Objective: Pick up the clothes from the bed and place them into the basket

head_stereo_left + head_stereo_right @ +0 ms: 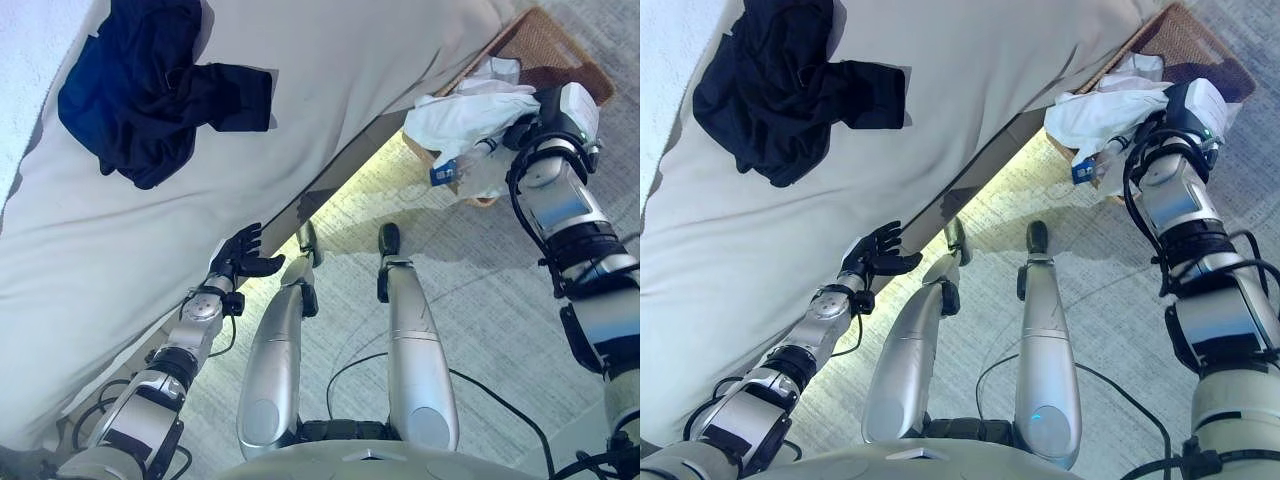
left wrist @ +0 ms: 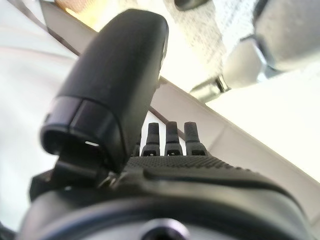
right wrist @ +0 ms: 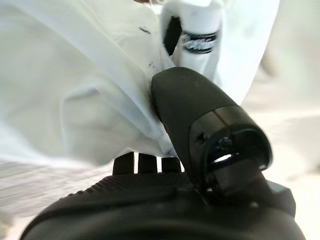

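Note:
A dark navy garment (image 1: 150, 90) lies crumpled on the white bed (image 1: 330, 70) at the upper left. My right hand (image 1: 527, 128) is shut on a white garment (image 1: 465, 115), which hangs over the near rim of the brown wicker basket (image 1: 560, 55) on the floor at the upper right. In the right wrist view the thumb (image 3: 192, 112) presses into the white cloth (image 3: 85, 85). My left hand (image 1: 240, 255) hovers open and empty at the bed's near edge, well below the navy garment.
The basket stands on the grey carpet (image 1: 480, 300) right beside the bed's corner. A lit gap (image 1: 350, 190) runs under the bed's edge. A blue tag (image 1: 445, 172) shows at the basket's rim.

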### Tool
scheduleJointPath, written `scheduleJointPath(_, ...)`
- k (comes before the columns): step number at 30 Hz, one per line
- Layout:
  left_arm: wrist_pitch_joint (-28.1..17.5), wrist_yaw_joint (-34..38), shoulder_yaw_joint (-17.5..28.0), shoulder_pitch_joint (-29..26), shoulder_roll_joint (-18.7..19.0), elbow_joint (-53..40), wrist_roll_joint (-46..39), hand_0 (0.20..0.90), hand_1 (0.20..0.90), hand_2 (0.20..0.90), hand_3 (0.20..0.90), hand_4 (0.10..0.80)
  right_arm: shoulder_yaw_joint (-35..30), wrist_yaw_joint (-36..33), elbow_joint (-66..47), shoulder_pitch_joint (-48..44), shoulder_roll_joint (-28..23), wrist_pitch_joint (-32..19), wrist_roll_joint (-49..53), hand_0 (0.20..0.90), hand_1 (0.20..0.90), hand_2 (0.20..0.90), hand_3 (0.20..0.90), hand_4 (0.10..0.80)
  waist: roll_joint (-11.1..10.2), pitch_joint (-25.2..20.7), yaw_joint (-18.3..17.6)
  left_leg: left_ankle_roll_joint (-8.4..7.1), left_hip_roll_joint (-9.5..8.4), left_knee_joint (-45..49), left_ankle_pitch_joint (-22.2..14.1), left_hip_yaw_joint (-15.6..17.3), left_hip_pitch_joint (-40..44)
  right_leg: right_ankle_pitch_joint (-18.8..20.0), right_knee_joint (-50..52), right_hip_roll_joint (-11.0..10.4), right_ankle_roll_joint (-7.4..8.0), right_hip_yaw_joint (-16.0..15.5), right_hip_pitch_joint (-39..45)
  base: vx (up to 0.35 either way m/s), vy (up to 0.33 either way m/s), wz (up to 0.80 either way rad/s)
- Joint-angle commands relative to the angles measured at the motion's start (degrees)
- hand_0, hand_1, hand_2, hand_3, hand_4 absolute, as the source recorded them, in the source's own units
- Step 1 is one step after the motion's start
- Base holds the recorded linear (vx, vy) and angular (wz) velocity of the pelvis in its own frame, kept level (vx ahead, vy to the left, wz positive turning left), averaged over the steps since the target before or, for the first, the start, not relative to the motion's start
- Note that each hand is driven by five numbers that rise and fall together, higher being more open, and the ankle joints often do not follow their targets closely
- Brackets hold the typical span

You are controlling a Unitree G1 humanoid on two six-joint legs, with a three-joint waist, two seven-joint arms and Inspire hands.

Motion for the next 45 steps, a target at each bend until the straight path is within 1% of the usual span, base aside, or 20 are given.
scheduleJointPath(1, -3.3, 0.2, -1.9, 2.4, -0.1, -1.3, -2.6, 0.9, 0.9, 0.9, 0.9, 0.8, 4.4, -0.9, 6.1, -6.8, -6.9, 0.9, 0.3, 0.9, 0.9, 0.9, 0.9, 0.8, 7.8, -2.5, 0.1, 1.04, -2.81, 5.5, -8.8, -2.1, 2.0, -0.3, -6.5, 1.5, -1.89, -5.1, 5.2, 0.019, 0.038, 0.12)
scheduleJointPath(3, -3.0, 0.4, -2.0, 2.7, -0.2, -1.6, -2.7, 0.9, 0.9, 0.9, 0.9, 0.8, 3.7, -2.6, 7.8, -5.9, -7.1, -0.5, 2.9, 0.9, 0.9, 0.9, 0.9, 0.8, 8.0, -2.5, 0.4, 0.83, -2.89, 3.4, -8.0, -2.5, 3.3, 0.2, -8.0, 1.5, -1.73, -5.5, 6.3, -0.016, 0.045, 0.14)
scheduleJointPath(4, -2.7, 0.4, -1.6, 3.0, 0.0, -1.7, -2.6, 0.9, 0.9, 0.9, 0.9, 0.8, 1.8, -4.9, 6.8, -4.4, -7.3, -2.3, 5.5, 0.9, 0.9, 0.9, 0.9, 0.8, 8.0, -2.5, 0.8, 1.01, -2.5, 1.4, -6.0, -2.3, 3.5, 2.6, -10.4, 1.7, -1.88, -6.4, 6.6, -0.052, 0.066, 0.13)
scheduleJointPath(7, -2.7, 0.6, -1.3, 3.9, 0.2, -1.5, -2.9, 0.9, 0.9, 0.9, 0.9, 0.8, -0.7, -8.5, 3.7, -1.6, -7.8, -3.8, 7.6, 0.9, 0.9, 0.9, 0.9, 0.8, 7.4, -2.5, 0.5, 0.72, -2.33, -0.9, -5.3, -2.2, 5.4, 3.4, -12.4, 2.0, -1.55, -6.6, 8.1, 0.008, 0.075, 0.1)
scheduleJointPath(8, -2.3, 1.0, -0.8, 4.9, 0.0, -1.3, -2.5, 0.9, 0.9, 0.9, 0.9, 0.8, -4.3, -13.1, 0.1, 1.8, -8.4, -6.2, 8.4, 0.9, 0.9, 0.9, 0.9, 0.8, 6.7, -2.5, -0.1, 0.47, -2.12, -3.4, -4.7, -2.2, 7.8, 4.4, -14.8, 2.2, -0.92, -6.7, 10.4, 0.06, 0.117, 0.03)
scheduleJointPath(11, -1.8, 2.1, 0.3, 6.3, -0.7, -0.4, -2.3, 0.9, 0.9, 0.9, 0.9, 0.8, -12.0, -18.0, -10.6, 8.2, -8.4, -8.7, 9.7, 0.9, 0.9, 0.9, 0.9, 0.8, 4.5, -2.5, -1.3, 0.42, -1.5, -6.6, -4.5, -1.8, 12.1, 6.0, -18.5, 2.5, 0.26, -6.7, 14.5, 0.089, 0.147, 0.07)
scheduleJointPath(12, -1.6, 2.3, 1.1, 6.8, -1.0, -0.1, -2.0, 0.9, 0.9, 0.9, 0.9, 0.8, -14.6, -18.2, -15.1, 10.2, -8.4, -9.1, 9.7, 0.9, 0.9, 0.9, 0.9, 0.8, 3.6, -2.5, -1.7, 0.46, -1.34, -7.4, -4.7, -1.6, 13.6, 6.4, -19.4, 2.5, 0.56, -6.7, 15.9, 0.082, 0.149, 0.09)
scheduleJointPath(16, -1.1, 2.4, 3.5, 7.9, -1.5, 1.9, -2.0, 0.9, 0.9, 0.9, 0.9, 0.8, -20.3, -15.3, -33.0, 16.0, -8.7, -4.9, 1.2, 0.9, 0.9, 0.9, 0.9, 0.8, 0.2, -2.5, -3.1, 0.62, -1.07, -8.1, -5.9, -1.2, 18.9, 7.0, -21.4, 2.3, 1.4, -6.5, 21.4, 0.104, 0.191, -0.02)
scheduleJointPath(17, -0.1, 2.3, 4.8, 8.0, -1.5, 2.1, -2.3, 0.9, 0.9, 0.9, 0.9, 0.8, -21.1, -13.4, -37.1, 17.4, -9.4, -5.0, -1.1, 0.9, 0.9, 0.9, 0.9, 0.8, -1.1, -3.3, -3.2, 0.71, -1.0, -8.2, -6.4, -0.9, 20.3, 7.4, -22.5, 2.0, 1.77, -6.5, 23.2, 0.112, 0.185, -0.02)
scheduleJointPath(19, 0.5, 2.1, 6.1, 8.6, -1.3, 2.5, -2.4, 0.9, 0.9, 0.9, 0.9, 0.8, -21.6, -10.3, -40.8, 19.4, -10.1, -6.6, -4.5, 0.9, 0.9, 0.9, 0.9, 0.8, -2.5, -4.7, -3.0, 0.93, -1.03, -8.3, -6.9, -0.7, 21.4, 8.0, -23.8, 1.6, 2.22, -6.8, 24.8, 0.131, 0.183, 0.08)
scheduleJointPath(21, 0.9, 2.0, 7.7, 10.2, -1.5, 2.8, -2.1, 0.9, 0.9, 0.9, 0.9, 0.8, -20.5, -4.7, -45.6, 21.3, -10.0, -9.4, -7.0, 0.9, 0.9, 0.9, 0.9, 0.8, -4.1, -7.0, -2.0, 1.28, -1.17, -8.7, -7.5, -0.8, 23.2, 8.5, -25.7, 1.2, 2.7, -7.3, 27.6, 0.17, 0.186, 0.16)
scheduleJointPath(23, 1.2, 2.1, 8.6, 11.2, -1.6, 3.0, -1.8, 0.9, 0.9, 0.9, 0.9, 0.8, -18.5, 1.5, -46.9, 20.9, -9.8, -11.4, -8.4, 0.9, 0.9, 0.9, 0.9, 0.8, -5.1, -8.6, -0.8, 1.53, -1.39, -8.8, -7.9, -1.2, 24.3, 8.6, -26.6, 0.8, 2.95, -7.9, 29.6, 0.135, 0.125, 0.05)
scheduleJointPath(24, 1.3, 2.0, 8.7, 11.3, -1.7, 3.1, -1.6, 0.9, 0.9, 0.9, 0.9, 0.8, -18.0, 2.4, -46.7, 20.7, -9.8, -11.8, -8.6, 0.9, 0.9, 0.9, 0.9, 0.8, -5.2, -8.8, -0.6, 1.58, -1.45, -8.8, -7.9, -1.4, 24.4, 8.7, -26.7, 0.7, 2.99, -8.0, 29.9, 0.112, 0.107, 0.09)
scheduleJointPath(28, 1.7, 1.6, 9.3, 11.3, -1.3, 4.1, -0.4, 0.9, 0.9, 0.9, 0.9, 0.8, -10.7, 11.9, -42.7, 16.6, -8.8, -13.5, -12.4, 0.9, 0.9, 0.9, 0.9, 0.8, -6.6, -10.6, 3.4, 2.28, -2.15, -8.7, -7.9, -3.6, 25.2, 8.6, -27.5, -0.3, 3.19, -10.4, 33.1, 0.102, 0.111, 0.3)
scheduleJointPath(30, 1.7, 1.8, 9.0, 11.3, -1.0, 4.2, 0.5, 0.9, 0.9, 0.9, 0.9, 0.8, -7.2, 13.3, -39.2, 14.1, -7.5, -14.3, -13.9, 0.9, 0.9, 0.9, 0.9, 0.8, -7.3, -10.5, 5.5, 2.63, -2.53, -8.2, -8.0, -4.9, 25.3, 8.3, -27.5, -0.8, 3.19, -12.1, 34.4, 0.085, 0.084, 0.3)
scheduleJointPath(35, 2.6, 2.4, 8.0, 9.4, 1.0, 5.8, 0.9, 0.9, 0.9, 0.9, 0.9, 0.8, 3.6, 11.1, -25.9, 2.2, -3.9, -16.6, -23.7, 0.9, 0.9, 0.9, 0.9, 0.8, -8.6, -8.9, 11.4, 3.44, -3.88, -5.2, -9.0, -8.6, 23.8, 7.9, -26.9, -2.1, 3.41, -16.6, 36.3, 0.07, 0.082, 0.57)
scheduleJointPath(38, 3.8, 3.1, 7.6, 7.4, 3.1, 6.8, -1.3, 0.9, 0.9, 0.9, 0.9, 0.8, 10.0, 10.2, -19.2, -5.5, -1.5, -13.7, -25.0, 0.9, 0.9, 0.9, 0.9, 0.8, -8.8, -7.1, 14.7, 3.94, -4.89, -2.1, -9.1, -10.7, 20.0, 7.7, -25.1, -2.8, 3.15, -18.9, 35.0, -0.004, 0.068, 0.52)
scheduleJointPath(41, 5.0, 3.9, 7.8, 6.2, 4.0, 6.8, -2.0, 0.9, 0.9, 0.9, 0.9, 0.8, 13.6, 8.7, -15.3, -9.6, 0.0, -11.4, -25.2, 0.9, 0.9, 0.9, 0.9, 0.8, -8.8, -5.2, 17.2, 4.41, -5.99, 1.3, -9.3, -12.3, 15.9, 7.1, -22.7, -3.3, 2.77, -20.3, 33.1, -0.003, 0.034, 0.57)
scheduleJointPath(42, 5.1, 3.8, 7.7, 6.1, 4.2, 6.8, -1.7, 0.9, 0.9, 0.9, 0.9, 0.8, 14.7, 8.5, -13.9, -11.5, 0.8, -10.2, -25.3, 0.9, 0.9, 0.9, 0.9, 0.8, -8.9, -4.1, 18.6, 4.37, -6.44, 3.5, -11.0, -13.2, 14.9, 5.2, -20.2, -3.7, 2.91, -20.4, 32.5, 0.061, 0.044, 0.5)
scheduleJointPath(45, 4.1, 3.3, 8.2, 8.4, 3.8, 5.9, -2.2, 0.9, 0.9, 0.9, 0.9, 0.8, 16.1, 8.2, -9.7, -14.4, 3.1, -7.0, -24.7, 0.9, 0.9, 0.9, 0.9, 0.8, -8.2, -2.5, 21.8, 5.02, -7.51, 8.6, -12.2, -14.4, 10.3, 3.5, -14.5, -5.4, 2.3, -22.6, 29.1, 0.069, 0.128, 0.46)
